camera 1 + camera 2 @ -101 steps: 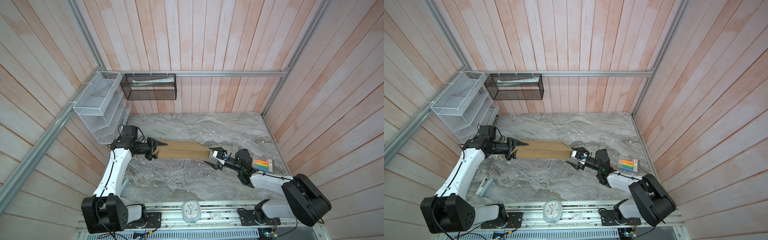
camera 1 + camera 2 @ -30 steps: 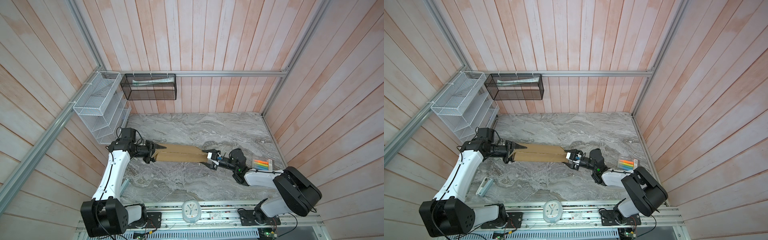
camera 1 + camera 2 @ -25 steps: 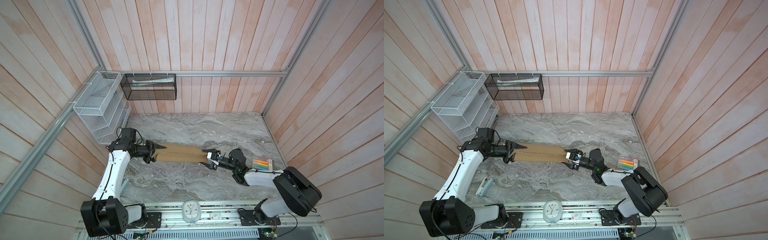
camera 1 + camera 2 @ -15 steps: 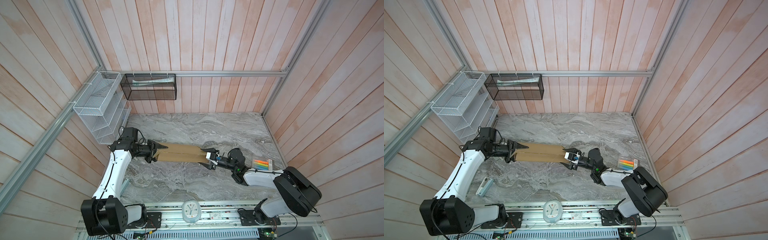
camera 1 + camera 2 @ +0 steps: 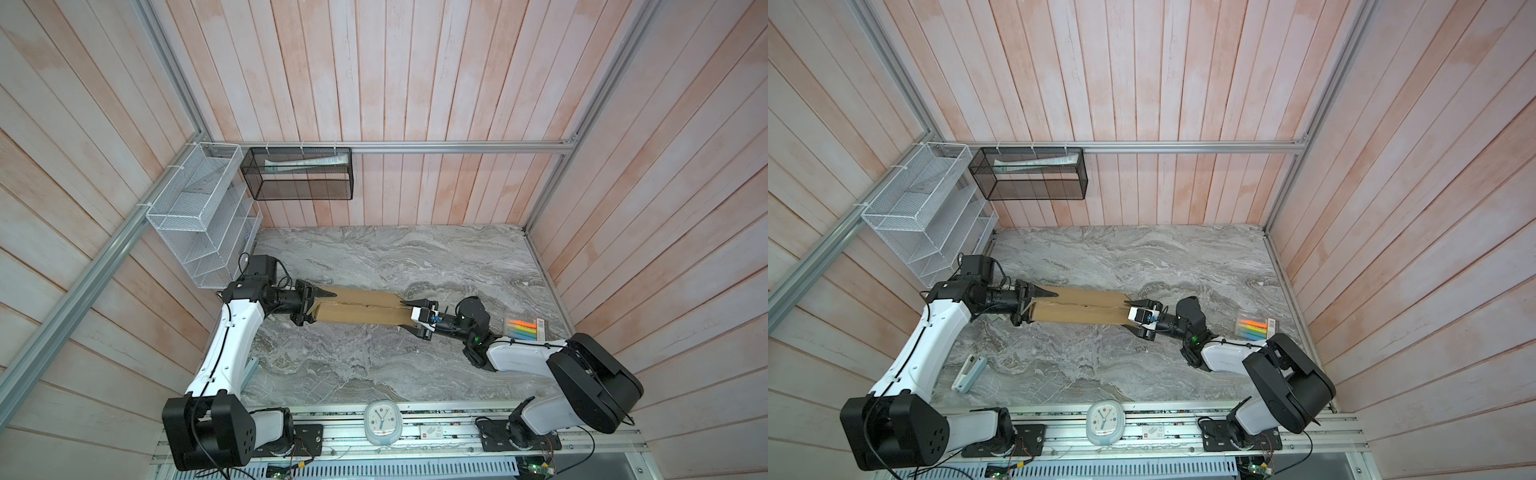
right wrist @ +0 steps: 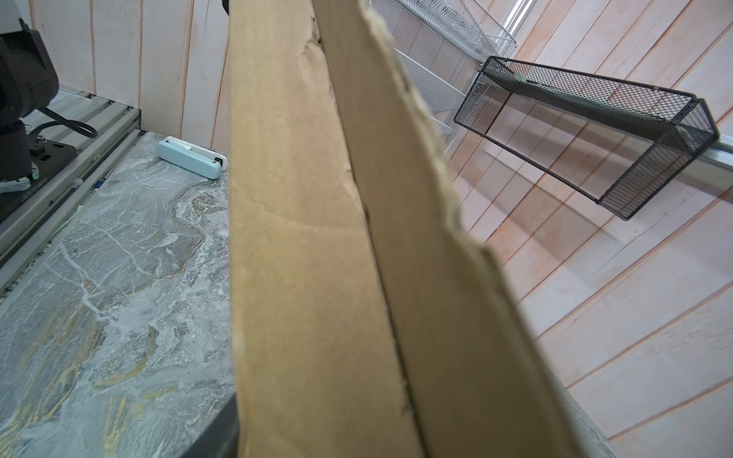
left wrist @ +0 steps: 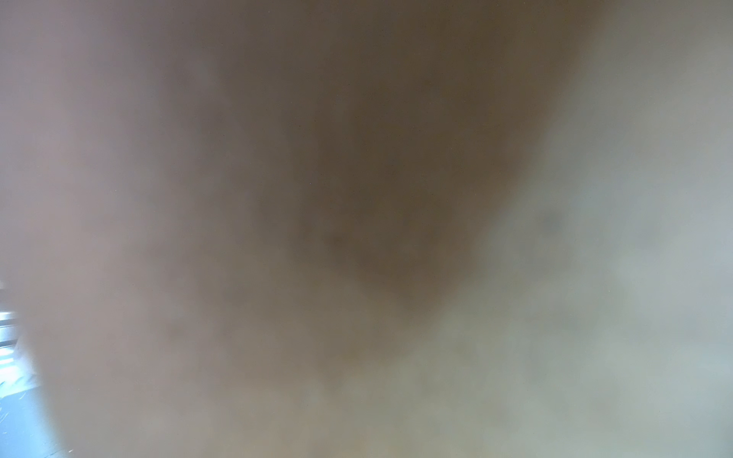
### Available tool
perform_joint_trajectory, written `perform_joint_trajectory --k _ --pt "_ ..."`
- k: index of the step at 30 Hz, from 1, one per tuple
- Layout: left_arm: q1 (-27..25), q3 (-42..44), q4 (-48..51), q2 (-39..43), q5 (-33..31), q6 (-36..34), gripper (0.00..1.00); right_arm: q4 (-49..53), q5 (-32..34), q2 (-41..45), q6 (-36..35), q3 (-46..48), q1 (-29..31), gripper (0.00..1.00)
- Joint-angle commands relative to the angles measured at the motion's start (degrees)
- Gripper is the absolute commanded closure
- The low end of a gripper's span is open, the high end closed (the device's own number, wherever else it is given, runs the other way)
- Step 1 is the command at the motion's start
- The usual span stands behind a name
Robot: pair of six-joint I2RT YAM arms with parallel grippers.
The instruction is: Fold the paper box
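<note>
One paper box [image 5: 357, 311]; left gripper [image 5: 318, 308] clamps its end, right gripper [image 5: 409, 316] straddles it, grasp unclear.

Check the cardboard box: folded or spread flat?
Folded, not flat: in both top views the box is a narrow strip, two long panels meeting at a seam.

Top views overhead, share tabletop [image 5: 374, 257]; left wrist perhaps too close.

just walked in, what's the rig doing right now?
Both arms are on the paper box, brown cardboard folded long and narrow on the marble table. The left gripper is clamped on one end; the right gripper has its jaws astride the opposite end, grip unclear. The left wrist view is only blur.
</note>
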State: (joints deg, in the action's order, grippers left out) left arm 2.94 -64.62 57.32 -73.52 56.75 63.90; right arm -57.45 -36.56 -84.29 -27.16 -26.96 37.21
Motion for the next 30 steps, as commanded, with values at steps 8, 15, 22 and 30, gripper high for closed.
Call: perform_joint_trajectory --k 8,15,22,30 --pt "-1.36 2.55 -4.85 1.62 3.76 -0.36 0.55 -0.29 -1.08 2.03 1.75 -1.64 1.11 0.54" --pt "-0.96 3.28 -6.47 1.02 4.87 -1.36 0.45 1.23 -0.69 3.13 1.14 -1.66 1.11 0.57" --pt "-0.22 1.56 -8.07 -0.16 5.98 -2.96 0.36 3.04 -0.63 4.20 0.70 -1.87 1.13 0.60" --pt "0.66 1.68 -8.24 -1.10 6.22 -4.75 0.35 5.28 0.47 5.95 -0.67 -1.01 1.11 0.62"
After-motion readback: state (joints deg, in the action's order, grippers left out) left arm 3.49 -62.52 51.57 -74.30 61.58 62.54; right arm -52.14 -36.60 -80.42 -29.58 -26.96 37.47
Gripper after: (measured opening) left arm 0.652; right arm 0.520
